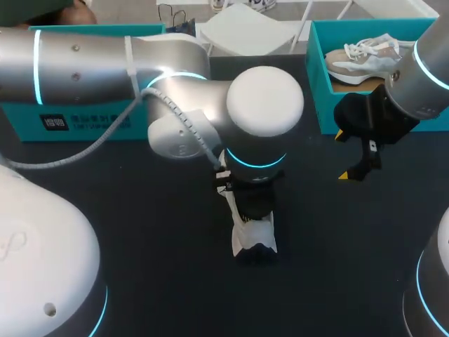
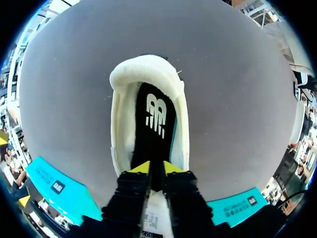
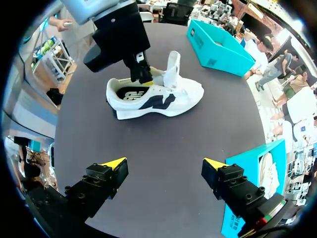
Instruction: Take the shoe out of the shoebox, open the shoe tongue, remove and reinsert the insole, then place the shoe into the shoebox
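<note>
– where's the white shoe (image 1: 254,239) now?
– out of the box, standing on its sole about the middle of the dark table (image 1: 140,232). its tongue (image 3: 172,64) is pulled up.

– and the left gripper (image 2: 156,167)?
– it's down in the shoe's opening from the tongue end. its yellow tips are drawn almost together, above the black insole (image 2: 153,124). the insole lies in the shoe, out to the heel.

– the right one?
– the right gripper (image 3: 163,166) hangs above bare table, well apart from the shoe. its fingers are spread wide, nothing in them.

– the shoebox?
– the teal shoebox (image 1: 319,70) sits at the far right, near the right gripper, with a second pale shoe (image 1: 365,56) inside. another teal box (image 1: 84,119) stands far left, under the left arm.
</note>
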`<act>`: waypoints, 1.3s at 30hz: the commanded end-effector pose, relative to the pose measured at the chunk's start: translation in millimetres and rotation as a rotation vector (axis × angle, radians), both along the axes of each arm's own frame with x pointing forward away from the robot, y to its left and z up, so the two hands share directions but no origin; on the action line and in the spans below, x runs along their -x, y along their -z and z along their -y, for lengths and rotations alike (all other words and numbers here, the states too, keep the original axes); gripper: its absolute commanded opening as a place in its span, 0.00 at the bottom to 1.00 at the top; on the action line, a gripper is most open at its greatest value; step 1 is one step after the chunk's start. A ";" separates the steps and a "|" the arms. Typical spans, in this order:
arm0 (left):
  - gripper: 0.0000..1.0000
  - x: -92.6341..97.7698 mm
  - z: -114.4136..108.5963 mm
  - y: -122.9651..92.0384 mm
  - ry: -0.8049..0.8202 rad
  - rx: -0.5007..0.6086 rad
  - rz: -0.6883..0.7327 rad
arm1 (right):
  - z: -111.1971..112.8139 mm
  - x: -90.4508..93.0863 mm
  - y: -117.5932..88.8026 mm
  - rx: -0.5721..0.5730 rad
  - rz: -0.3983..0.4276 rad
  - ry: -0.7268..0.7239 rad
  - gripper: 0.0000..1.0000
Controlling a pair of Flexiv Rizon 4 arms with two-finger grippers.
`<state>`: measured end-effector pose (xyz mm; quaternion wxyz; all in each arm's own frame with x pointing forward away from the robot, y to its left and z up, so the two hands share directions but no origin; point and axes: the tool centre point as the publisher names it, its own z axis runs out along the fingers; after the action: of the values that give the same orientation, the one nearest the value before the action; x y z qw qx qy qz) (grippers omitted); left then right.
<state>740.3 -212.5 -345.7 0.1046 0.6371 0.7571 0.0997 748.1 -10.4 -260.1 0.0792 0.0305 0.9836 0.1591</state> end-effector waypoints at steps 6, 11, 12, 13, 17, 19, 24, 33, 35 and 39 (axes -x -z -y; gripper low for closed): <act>1.00 -5.1 -4.6 -0.8 0.031 0.000 0.003 | -1.0 -0.4 1.3 0.002 0.000 0.000 1.00; 1.00 -3.3 -6.2 -7.9 0.047 -0.004 0.003 | -1.0 -0.4 1.3 0.002 0.000 0.000 1.00; 1.00 -2.5 -7.0 -9.6 0.056 -0.008 0.003 | -1.0 -0.4 1.3 0.002 0.000 0.000 1.00; 1.00 -2.0 -7.4 -10.2 0.061 -0.010 0.002 | -1.0 -0.4 1.3 0.002 0.000 0.000 1.00; 1.00 -0.3 -8.7 -12.0 0.078 -0.025 0.000 | -1.0 -0.4 1.3 0.002 0.000 0.000 1.00; 1.00 -0.6 -8.6 -11.7 0.082 -0.030 -0.004 | -1.0 -0.4 1.3 0.002 0.000 0.000 1.00; 1.00 -2.5 -7.6 -9.3 0.083 -0.034 -0.014 | -1.0 -0.4 1.3 0.002 0.000 0.000 1.00; 1.00 -24.1 -5.5 -22.4 0.090 -0.032 -0.019 | -1.0 -0.4 1.3 0.002 0.000 0.000 1.00; 1.00 -26.7 -5.6 -28.9 0.112 -0.020 -0.036 | -1.0 -0.4 1.3 0.002 0.000 0.000 1.00; 1.00 -30.3 -7.2 -42.8 0.153 -0.020 -0.048 | -1.0 -0.4 1.3 0.002 0.000 0.000 1.00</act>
<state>766.7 -212.6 -315.2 0.0906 0.6924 0.7099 0.0915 748.1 -10.4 -260.1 0.0792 0.0305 0.9836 0.1591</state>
